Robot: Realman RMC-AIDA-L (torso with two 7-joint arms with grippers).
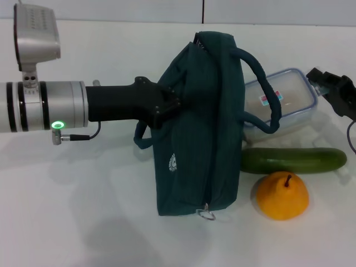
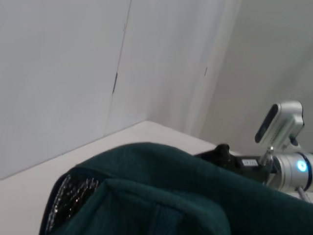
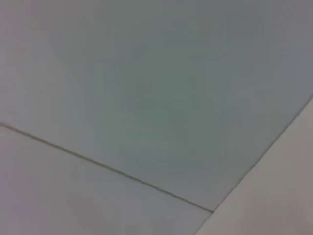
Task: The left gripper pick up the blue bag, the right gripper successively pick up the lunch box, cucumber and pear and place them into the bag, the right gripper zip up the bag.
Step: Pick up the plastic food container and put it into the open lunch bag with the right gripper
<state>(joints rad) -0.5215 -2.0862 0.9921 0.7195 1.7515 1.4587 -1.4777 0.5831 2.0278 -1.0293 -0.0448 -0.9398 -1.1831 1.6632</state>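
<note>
Left claw (image 1: 167,107), mid-frame, grasps the blue bag (image 1: 200,128) at its side. The lunch box (image 1: 289,100), right of the bag, lies nearest the right claw (image 1: 334,89); its grip is unclear.

The left arm has a silver cylindrical wrist (image 1: 47,105) banded with black rings and a glowing green ring light (image 1: 57,125). A thin black cable (image 1: 83,136) leaves a small plug beside it. A grey perforated camera housing (image 1: 36,33) sits above. The left gripper (image 1: 161,107) and right gripper (image 1: 334,89) are matte black.
</note>
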